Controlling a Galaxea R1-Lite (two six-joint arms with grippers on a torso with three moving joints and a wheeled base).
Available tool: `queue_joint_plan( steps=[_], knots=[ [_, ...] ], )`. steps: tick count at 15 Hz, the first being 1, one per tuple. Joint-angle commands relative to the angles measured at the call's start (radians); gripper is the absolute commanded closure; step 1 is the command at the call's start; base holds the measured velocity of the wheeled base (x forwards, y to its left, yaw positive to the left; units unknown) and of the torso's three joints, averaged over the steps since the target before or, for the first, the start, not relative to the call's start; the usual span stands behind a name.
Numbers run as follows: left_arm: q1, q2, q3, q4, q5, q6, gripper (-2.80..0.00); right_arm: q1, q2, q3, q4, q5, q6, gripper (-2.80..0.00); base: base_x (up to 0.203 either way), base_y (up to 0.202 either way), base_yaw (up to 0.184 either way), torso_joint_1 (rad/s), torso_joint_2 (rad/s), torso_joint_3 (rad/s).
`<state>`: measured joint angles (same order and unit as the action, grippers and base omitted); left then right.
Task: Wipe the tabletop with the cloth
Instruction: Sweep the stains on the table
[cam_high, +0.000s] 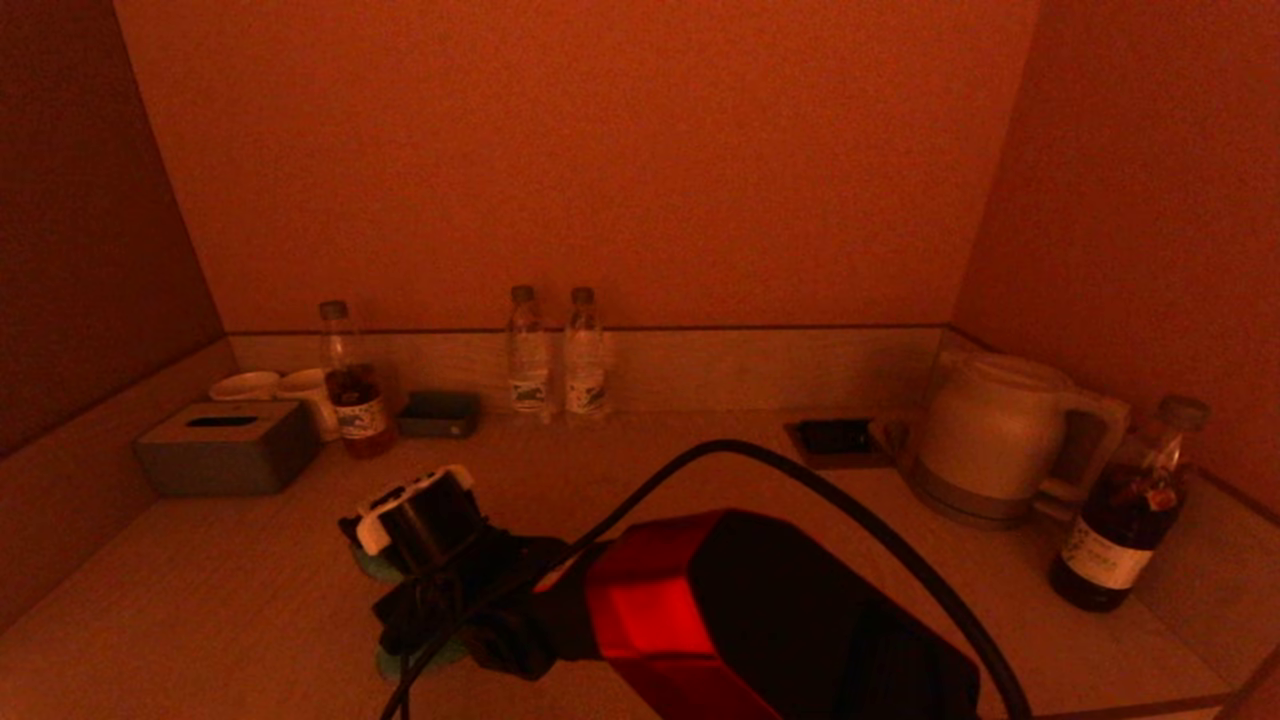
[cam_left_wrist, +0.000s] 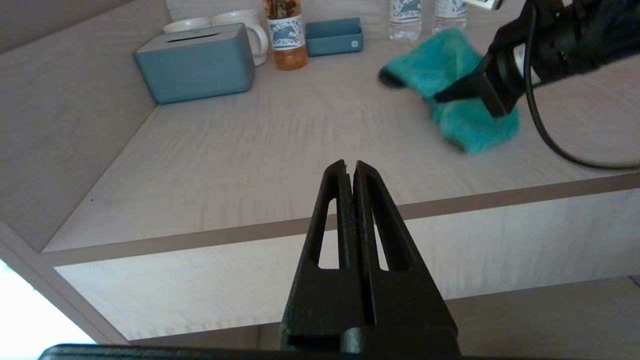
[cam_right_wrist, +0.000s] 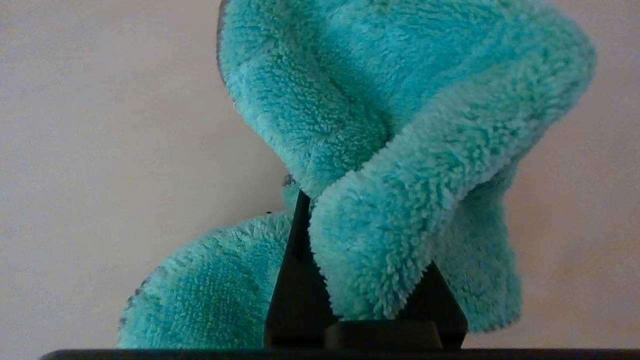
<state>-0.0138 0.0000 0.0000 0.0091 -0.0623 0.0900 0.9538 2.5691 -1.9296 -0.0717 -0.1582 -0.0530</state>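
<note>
Head view: right end effector (cam_high: 400, 560) was low over the desk (cam_high: 230, 620), in front of the tissue box (cam_high: 225, 447) and toward the kettle (cam_high: 995, 435) side of it, its red-cased arm reaching in from the near edge; bits of the cloth (cam_high: 425, 660) peeked out beneath it. Behind the tissue box sat two mugs (cam_high: 275, 385), just beside it a tea bottle (cam_high: 352, 385) and a small tray (cam_high: 440, 413); two water bottles (cam_high: 555, 352) stood at the back wall, and a dark bottle (cam_high: 1125, 510) stood just beside the kettle. Left wrist view: left end effector (cam_left_wrist: 350, 167) hung off the desk's (cam_left_wrist: 250, 150) front edge, fingers pressed together, gripping nothing. The teal cloth (cam_left_wrist: 435, 65) lay bunched on the desk, well apart from the tissue box (cam_left_wrist: 197, 62), with the right end effector (cam_left_wrist: 487, 95) down on it. Right wrist view: right end effector (cam_right_wrist: 365, 280) was clamped on a fold of the cloth (cam_right_wrist: 400, 150), the fingers mostly buried in the pile, the rest of the cloth spread against the desk (cam_right_wrist: 100, 150) surface.
</note>
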Motion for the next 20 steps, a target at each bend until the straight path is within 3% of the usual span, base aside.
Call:
queue_joint_plan(
  steps=[1,8,16,20],
  knots=[
    [0.000,0.000,0.000,0.000,-0.001,0.001,0.00,-0.036,0.017,0.002,0.001,-0.003,0.003,0.00,0.000,0.000,0.000,0.000,0.00,0.000],
    [0.000,0.000,0.000,0.000,-0.001,0.001,0.00,-0.140,0.016,0.053,0.000,-0.009,0.008,0.00,0.000,0.000,0.000,0.000,0.00,0.000],
    [0.000,0.000,0.000,0.000,-0.001,0.001,0.00,-0.182,0.010,0.080,-0.002,-0.026,0.012,0.00,0.000,0.000,0.000,0.000,0.00,0.000],
    [0.000,0.000,0.000,0.000,-0.001,0.001,0.00,-0.266,-0.009,0.084,-0.002,-0.040,0.012,0.00,0.000,0.000,0.000,0.000,0.00,0.000]
  ],
)
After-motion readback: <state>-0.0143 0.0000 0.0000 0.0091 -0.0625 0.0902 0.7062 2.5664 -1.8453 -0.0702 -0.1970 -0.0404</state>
